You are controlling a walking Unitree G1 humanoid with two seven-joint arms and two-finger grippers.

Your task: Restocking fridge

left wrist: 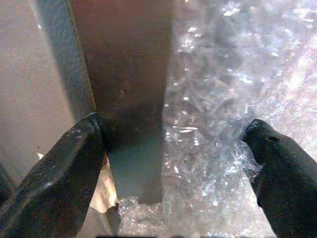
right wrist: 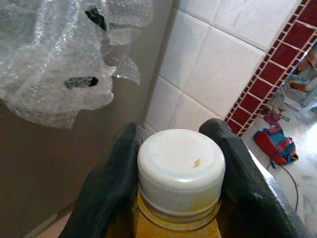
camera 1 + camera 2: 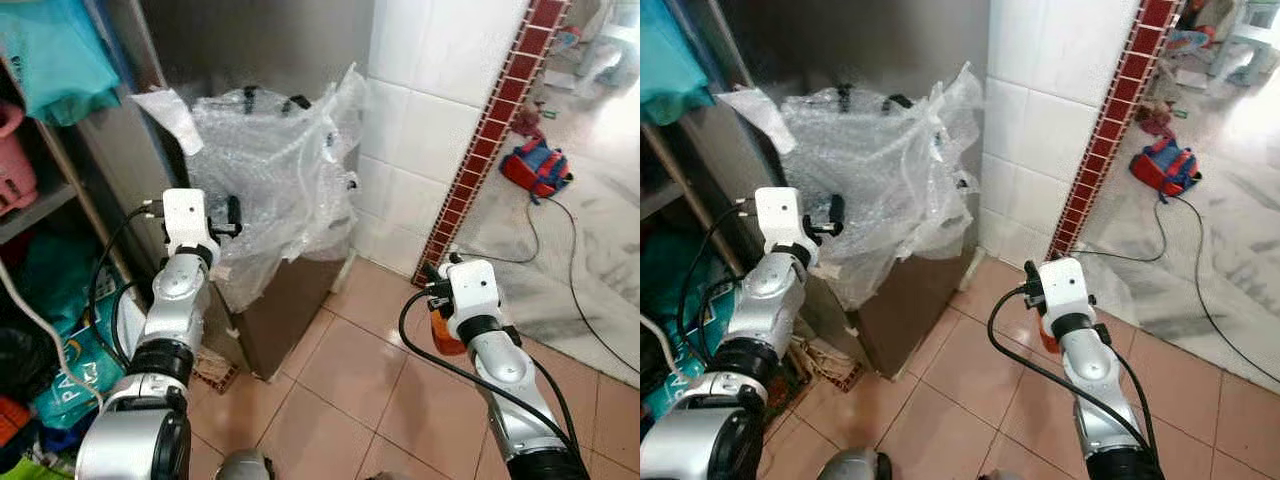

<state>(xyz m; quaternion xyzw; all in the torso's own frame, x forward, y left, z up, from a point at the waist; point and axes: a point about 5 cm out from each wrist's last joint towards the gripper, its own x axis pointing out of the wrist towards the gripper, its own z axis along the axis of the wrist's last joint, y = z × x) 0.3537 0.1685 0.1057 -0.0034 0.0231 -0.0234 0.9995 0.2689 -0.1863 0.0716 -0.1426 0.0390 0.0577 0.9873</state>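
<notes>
While clamped between the right fingers [image 2: 115, 183] — a white-capped bottle [image 2: 181, 171]; left fingers [image 1: 54, 178] spread at bubble wrap [image 3: 270, 160].

Ahead of my left fingers stands a brown fridge [image 3: 285, 310] draped in bubble wrap [image 3: 275, 165]. Beyond my right fingers a white tiled wall [image 3: 430, 120] ends in a dark red tile strip [image 3: 485, 140]. Below them lies a pinkish tiled floor [image 3: 350, 390]; farther right, a pale marble floor [image 3: 590, 250] holds a blue-and-red bag [image 3: 537, 168].

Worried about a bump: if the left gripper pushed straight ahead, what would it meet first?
Probably the bubble wrap draped over the brown fridge; the open left gripper straddles their boundary, so which comes first is unclear.
</notes>
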